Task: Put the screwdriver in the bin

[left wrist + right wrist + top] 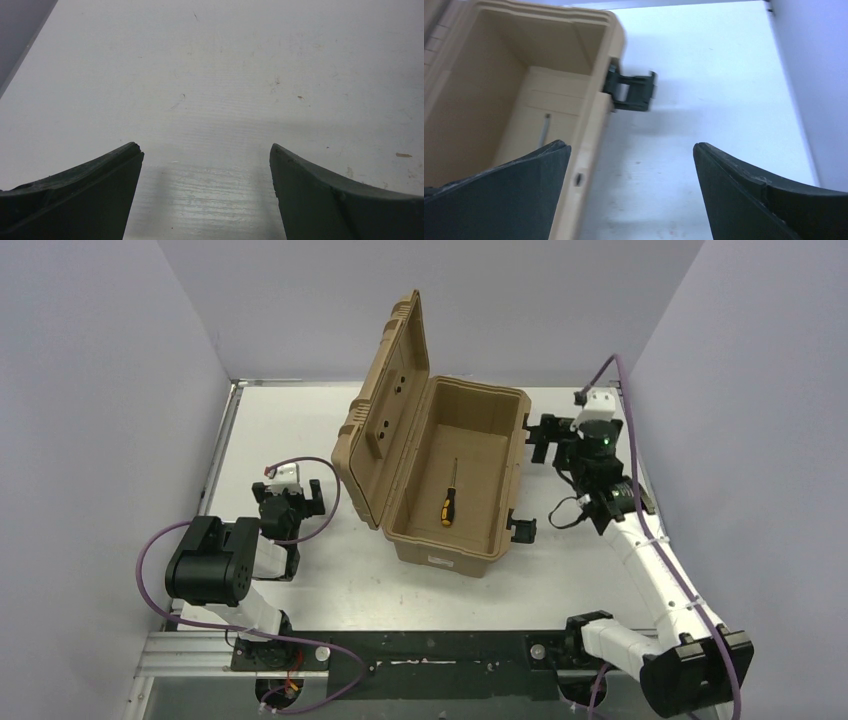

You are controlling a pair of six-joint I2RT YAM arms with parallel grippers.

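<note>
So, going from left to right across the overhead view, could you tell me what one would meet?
The left gripper → raised bin lid → screwdriver → right gripper.

Screwdriver (447, 503) lies inside the bin (445, 548), which sits centrally on the worktop (330, 575) toward its far edge, lid (385, 390) standing at left

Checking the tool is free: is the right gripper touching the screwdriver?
Apart. The top view shows the screwdriver lying inside the bin, while the right gripper hangs open outside its wall.
</note>
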